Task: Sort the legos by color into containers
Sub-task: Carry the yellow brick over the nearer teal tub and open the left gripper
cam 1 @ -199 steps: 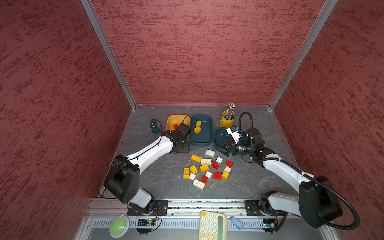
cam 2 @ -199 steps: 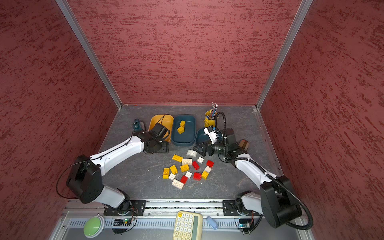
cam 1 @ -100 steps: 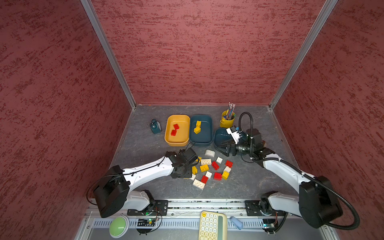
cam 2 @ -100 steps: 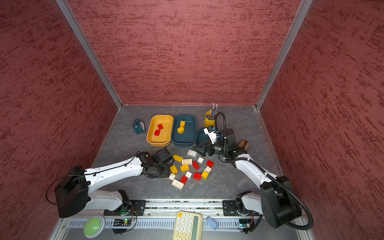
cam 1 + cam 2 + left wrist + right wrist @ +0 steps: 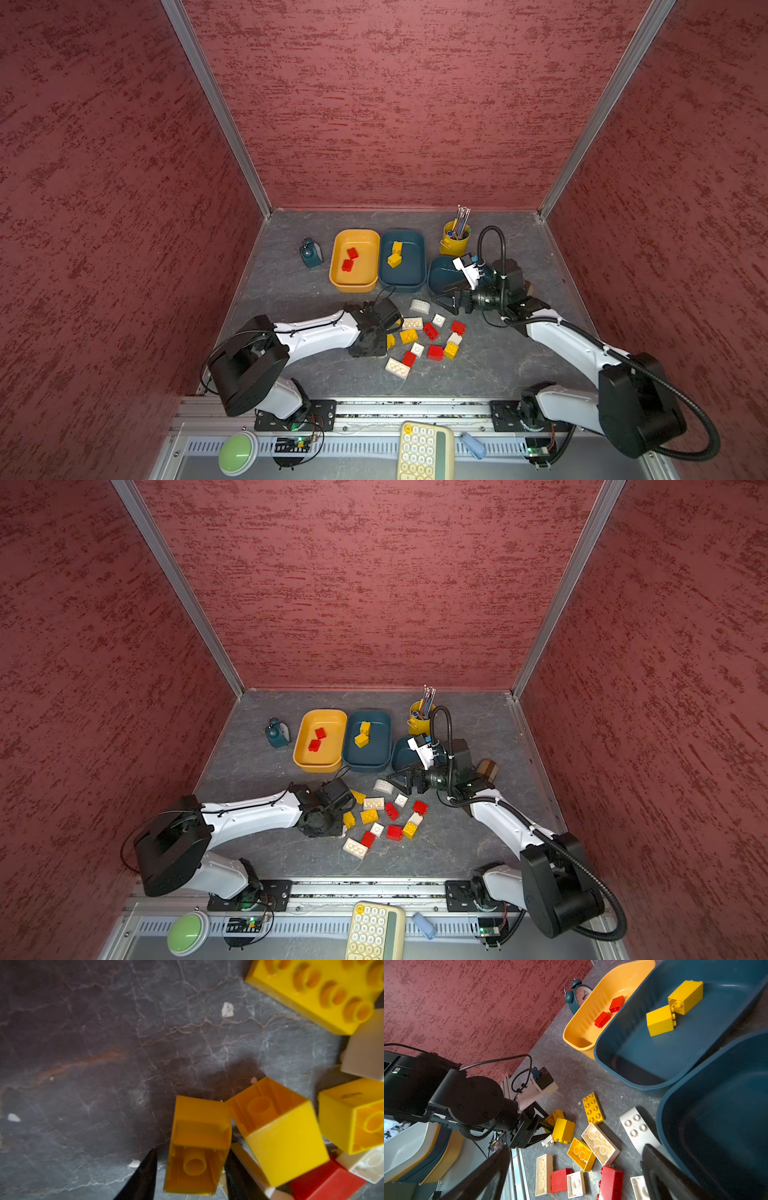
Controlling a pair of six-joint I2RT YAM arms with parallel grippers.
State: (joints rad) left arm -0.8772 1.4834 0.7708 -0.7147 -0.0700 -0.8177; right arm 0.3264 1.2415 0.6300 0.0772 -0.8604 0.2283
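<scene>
Left jaws narrow, straddling small yellow hollow plastic brick [image 5: 197, 1126] lying between them on grey worktop [image 5: 93, 1043], sliver of gap one side. Neighbouring yellow brick [image 5: 276, 1136] crowds the other jaw, so I may snag both. Right jaws wide, empty

- The left arm [image 5: 316, 332] has a white shell behind the left pincer [image 5: 547, 1126], black joints and a thin black cable along it.
- A round black wrist housing [image 5: 473, 1101] behind that pincer carries small screws.
- The right arm [image 5: 561, 349] is white and black, with a ribbed black hose [image 5: 504, 262] behind the right pincer [image 5: 442, 300].
- A white camera mount [image 5: 469, 272] sits above that pincer.
</scene>
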